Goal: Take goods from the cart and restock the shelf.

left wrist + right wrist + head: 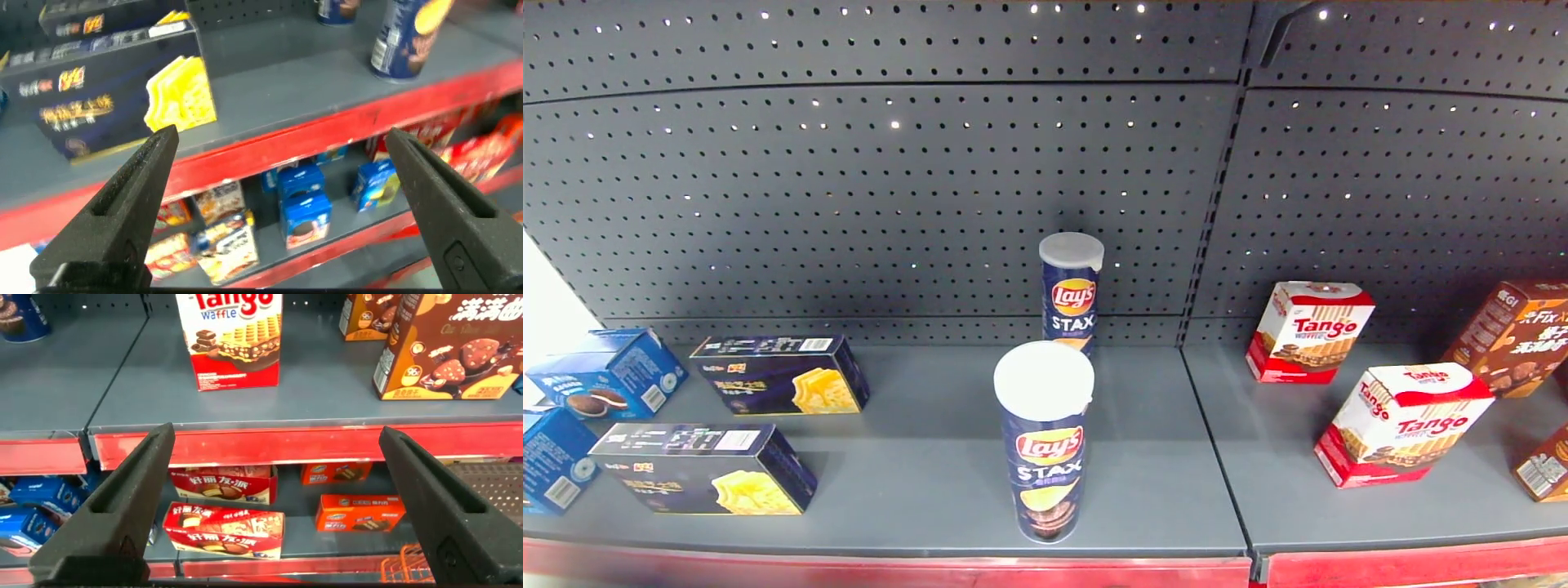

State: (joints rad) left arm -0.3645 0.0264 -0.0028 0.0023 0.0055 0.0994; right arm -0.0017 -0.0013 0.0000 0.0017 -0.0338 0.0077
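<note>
Spanning the head view, the grey shelf (pixel 915 457) carries dark blue boxes (pixel 711 469) at left, red-and-white wafer boxes (pixel 1401 425) at right and two tall chip cans (pixel 1045 441) upright mid-shelf, one behind the other. The left gripper (pixel 279 137) and right gripper (pixel 276 431) hang spread wide and empty before the red shelf edge (pixel 327 445).

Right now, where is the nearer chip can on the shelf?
In the head view the nearer chip can stands upright centrally near the front edge of the shelf, ahead of the second can, a dark box to its left.
</note>
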